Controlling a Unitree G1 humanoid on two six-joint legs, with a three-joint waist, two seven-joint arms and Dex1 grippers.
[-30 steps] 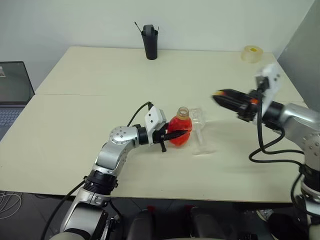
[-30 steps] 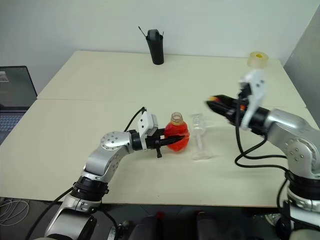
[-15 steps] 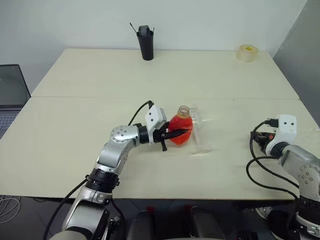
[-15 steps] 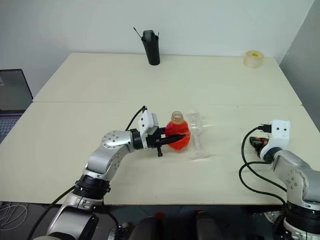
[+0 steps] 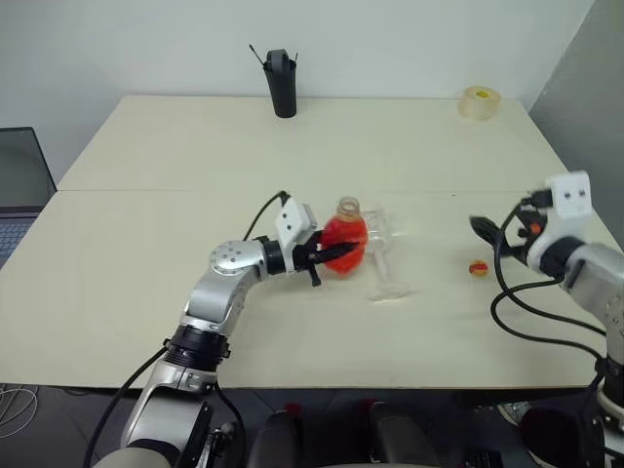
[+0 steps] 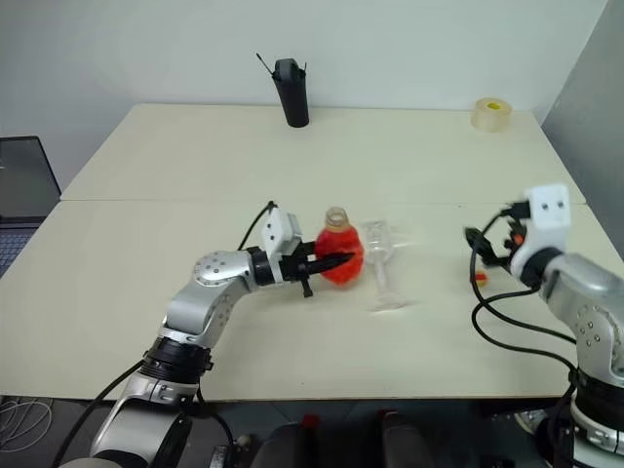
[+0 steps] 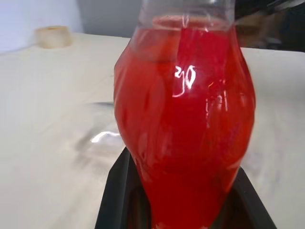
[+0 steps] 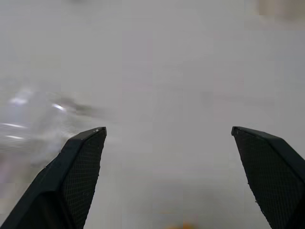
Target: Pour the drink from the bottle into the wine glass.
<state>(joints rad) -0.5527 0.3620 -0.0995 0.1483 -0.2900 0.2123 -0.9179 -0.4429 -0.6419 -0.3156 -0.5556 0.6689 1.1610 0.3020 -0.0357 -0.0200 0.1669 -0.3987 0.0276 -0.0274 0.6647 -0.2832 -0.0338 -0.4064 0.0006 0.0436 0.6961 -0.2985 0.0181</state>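
Cream bench (image 5: 146, 146) mid-scene: the left gripper (image 5: 336, 255) jaws pinch the upright, uncapped bottle (image 5: 344, 237) of red drink (image 7: 183, 119), wine glass (image 5: 383, 253) touching its right, right gripper (image 5: 485, 230) spread empty, farther right.

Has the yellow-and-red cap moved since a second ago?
Yes. The cap now lies on the table, right of the wine glass; a second ago it was not there, and the right gripper was closed.
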